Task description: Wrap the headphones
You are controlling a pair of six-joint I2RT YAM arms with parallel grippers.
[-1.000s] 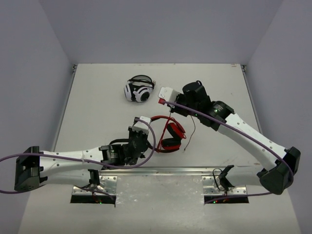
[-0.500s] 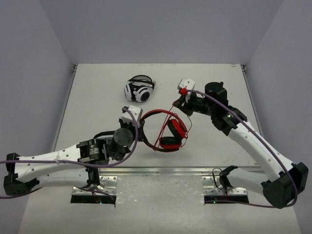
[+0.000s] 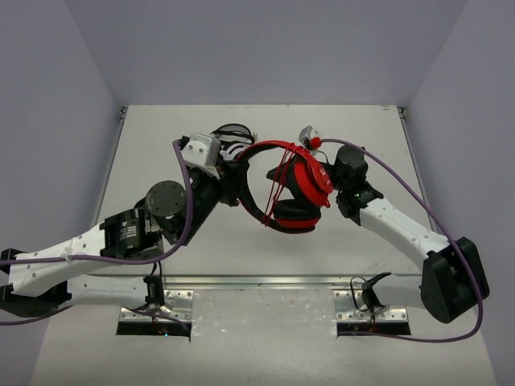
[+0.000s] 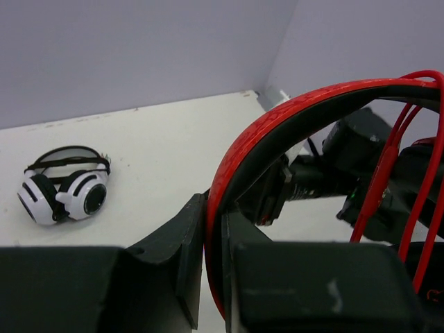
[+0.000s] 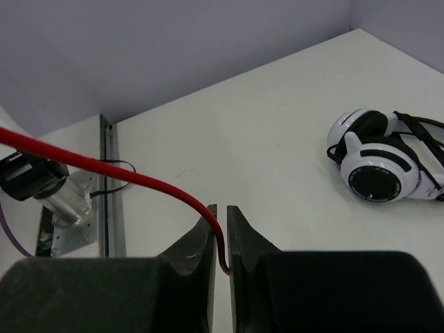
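While the left gripper [image 4: 214,232] pinches the red headband [image 4: 225,173], the headphones [image 3: 299,189] are held up over the table [image 3: 149,137] between both arms. Further right, the right gripper [image 5: 220,232] has its fingers pressed on the thin red cable [image 5: 104,166].

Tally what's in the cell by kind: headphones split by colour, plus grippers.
Red over-ear headphones with thin red cable: 1
Black-and-white over-ear headphones: 1
Black two-finger grippers: 2 (left gripper, right gripper)
Total: 4
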